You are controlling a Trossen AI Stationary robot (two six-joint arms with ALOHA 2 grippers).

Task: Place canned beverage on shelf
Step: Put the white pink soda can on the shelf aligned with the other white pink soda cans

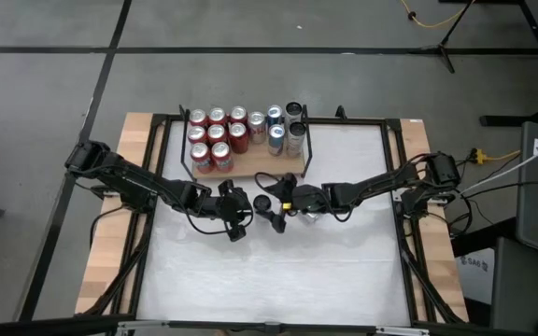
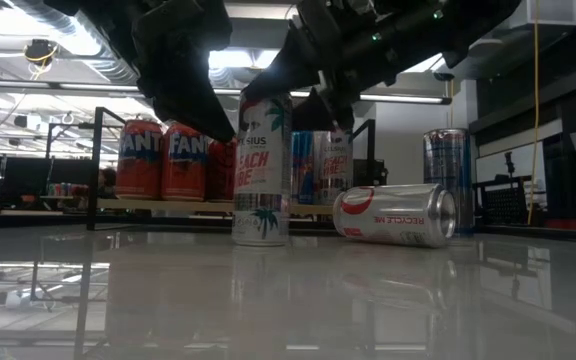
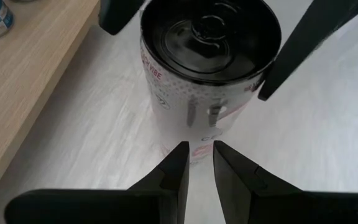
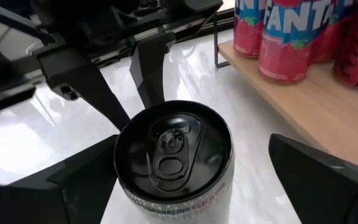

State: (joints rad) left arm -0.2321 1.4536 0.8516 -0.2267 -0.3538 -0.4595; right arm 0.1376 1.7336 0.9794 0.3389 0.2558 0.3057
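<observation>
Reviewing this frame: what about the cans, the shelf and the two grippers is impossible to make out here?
- Upright can: high view, the arms cover it; only its dark top shows.
- Tipped can: high view, mostly under the right arm.
- Shelf: low view, the front cans hide the back rows.
- Right gripper: own wrist view, the edges cut off its finger bases.
- Left gripper: low view, too dark to read its fingers.

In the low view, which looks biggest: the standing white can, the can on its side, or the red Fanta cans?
1. Standing white can, tallest in the picture.
2. Tipped can and Fanta cans: unsure. The Fanta cans stand farther back on the shelf, so they look smaller than they are.
</observation>
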